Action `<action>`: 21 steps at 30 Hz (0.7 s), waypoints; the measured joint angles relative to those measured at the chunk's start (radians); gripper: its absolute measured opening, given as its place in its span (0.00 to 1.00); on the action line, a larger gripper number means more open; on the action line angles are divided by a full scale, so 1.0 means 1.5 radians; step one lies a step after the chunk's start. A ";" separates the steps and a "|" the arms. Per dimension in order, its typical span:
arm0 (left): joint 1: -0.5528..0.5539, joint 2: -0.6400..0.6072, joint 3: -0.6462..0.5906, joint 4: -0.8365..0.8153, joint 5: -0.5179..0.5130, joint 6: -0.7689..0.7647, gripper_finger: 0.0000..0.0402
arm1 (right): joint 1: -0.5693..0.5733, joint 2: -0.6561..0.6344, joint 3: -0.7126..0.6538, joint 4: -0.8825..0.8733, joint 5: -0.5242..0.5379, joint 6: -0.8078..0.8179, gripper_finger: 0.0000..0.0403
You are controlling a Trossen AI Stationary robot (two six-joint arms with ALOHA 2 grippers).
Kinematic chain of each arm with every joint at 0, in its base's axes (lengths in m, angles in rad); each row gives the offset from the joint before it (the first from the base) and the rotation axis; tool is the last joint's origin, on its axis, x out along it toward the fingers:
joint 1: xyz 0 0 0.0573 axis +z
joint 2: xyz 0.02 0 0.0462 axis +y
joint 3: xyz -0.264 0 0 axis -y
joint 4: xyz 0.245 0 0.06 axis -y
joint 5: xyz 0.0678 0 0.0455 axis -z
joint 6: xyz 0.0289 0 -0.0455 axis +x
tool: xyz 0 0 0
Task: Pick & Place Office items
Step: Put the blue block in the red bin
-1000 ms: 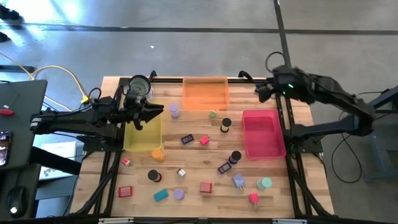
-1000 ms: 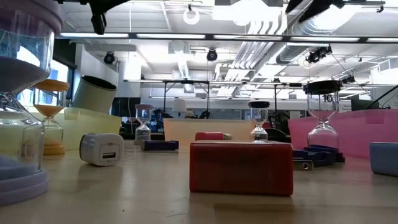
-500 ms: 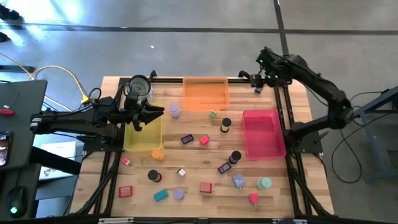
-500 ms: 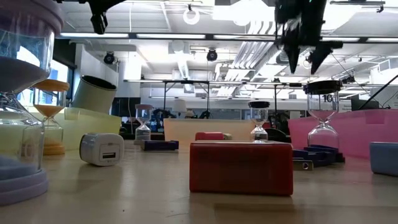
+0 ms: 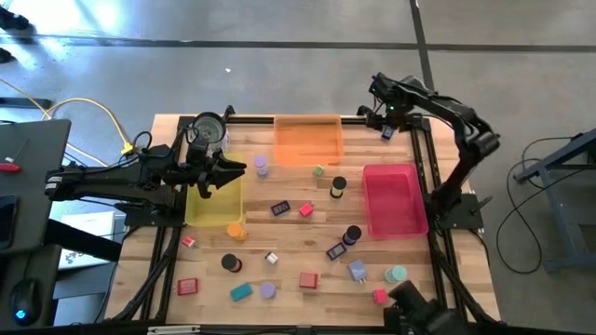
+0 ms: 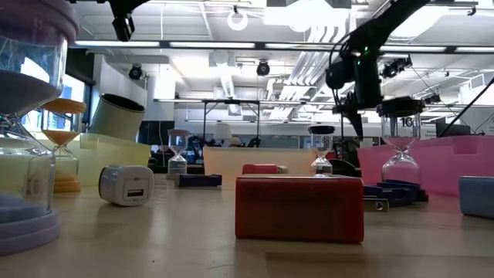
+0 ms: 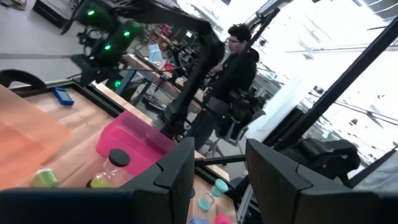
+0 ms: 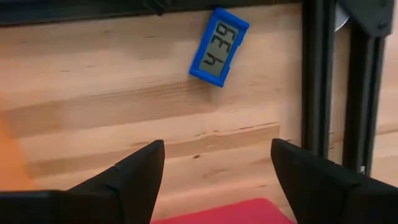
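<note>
Office items (image 5: 306,210) lie scattered; right hand (image 8: 214,165) hangs spread wide and empty above blue timer (image 8: 219,46).

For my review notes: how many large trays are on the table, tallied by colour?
Yellow tray: 1
Orange tray: 1
Pink tray: 1
Total: 3
</note>
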 joint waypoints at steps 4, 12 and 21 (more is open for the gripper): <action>0.000 0.000 0.000 0.000 0.000 0.000 0.35 | -0.001 0.037 -0.006 0.005 0.002 0.006 0.70; 0.000 0.000 0.000 -0.005 0.008 0.000 0.35 | -0.005 0.069 -0.007 0.053 0.035 0.048 0.70; 0.000 0.000 0.000 -0.018 0.013 0.007 0.35 | 0.003 0.068 -0.036 0.065 0.068 0.141 0.70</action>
